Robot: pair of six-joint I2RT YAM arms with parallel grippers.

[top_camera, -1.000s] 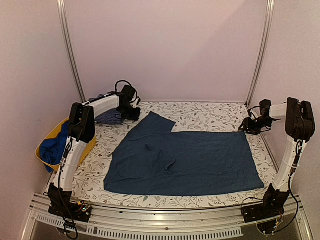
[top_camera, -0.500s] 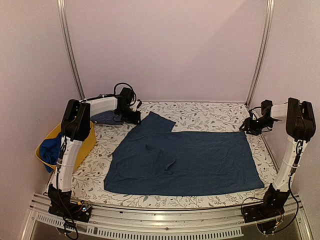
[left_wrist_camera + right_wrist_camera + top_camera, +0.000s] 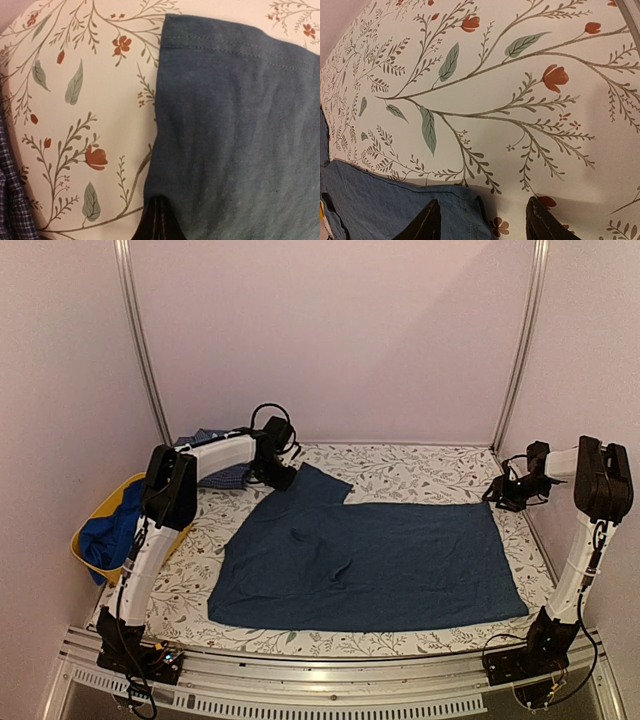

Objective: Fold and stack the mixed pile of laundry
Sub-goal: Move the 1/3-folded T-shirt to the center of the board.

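Observation:
The large dark navy-teal cloth (image 3: 370, 560) lies spread flat on the flowered table cover (image 3: 420, 475). My left gripper (image 3: 283, 476) is at its far left flap. In the left wrist view the gripper (image 3: 159, 217) is shut, pinching the edge of the cloth (image 3: 235, 125). My right gripper (image 3: 497, 495) hovers at the cloth's far right corner. In the right wrist view it (image 3: 482, 225) is open, with that corner (image 3: 395, 210) lying between the fingers. The checked shirt (image 3: 218, 472) lies behind my left arm. The royal-blue piece (image 3: 105, 535) is in the yellow tub (image 3: 178, 530).
The yellow tub stands on the table at its left edge. Metal frame posts (image 3: 140, 340) rise at the back corners before a plain wall. An edge of the checked shirt (image 3: 10, 200) shows at the left of the left wrist view.
My left arm has swung right, from over the checked shirt to the far left flap of the dark cloth. The right gripper has shifted only slightly.

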